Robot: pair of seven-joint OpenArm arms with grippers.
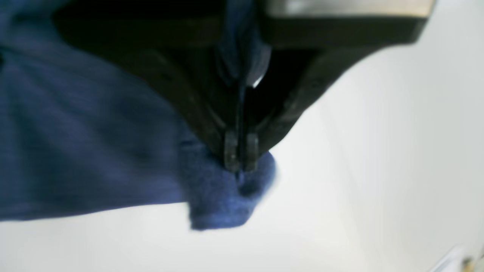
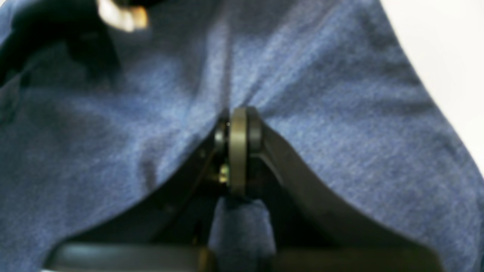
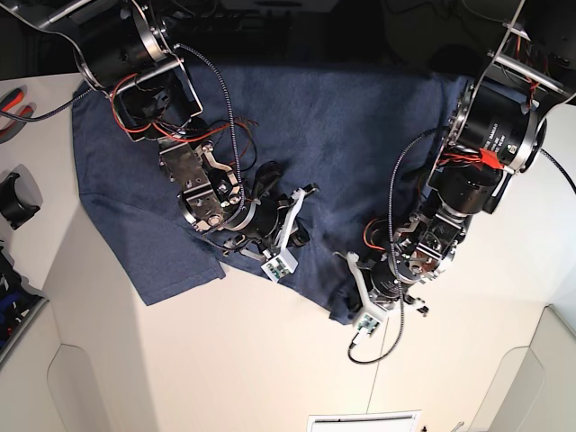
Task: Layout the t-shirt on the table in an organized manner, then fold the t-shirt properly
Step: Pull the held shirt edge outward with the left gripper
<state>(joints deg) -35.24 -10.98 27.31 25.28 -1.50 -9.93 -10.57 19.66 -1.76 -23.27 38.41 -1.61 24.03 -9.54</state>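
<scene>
No lettering readable on t-shirt [image 3: 306, 117] sprawled widthwise across counter [image 3: 225, 360], left pincer [image 1: 240, 156] clamped on corner, right pincer [image 2: 237, 124] pinching mid-cloth fold.

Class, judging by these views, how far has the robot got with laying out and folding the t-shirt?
Done: the t-shirt lies mostly spread on the table. In hand: the left gripper is shut on a shirt corner at its edge, and the right gripper pinches fabric mid-shirt. Left: wrinkles show and no fold looks finished, so smoothing and all the folding remain.
</scene>
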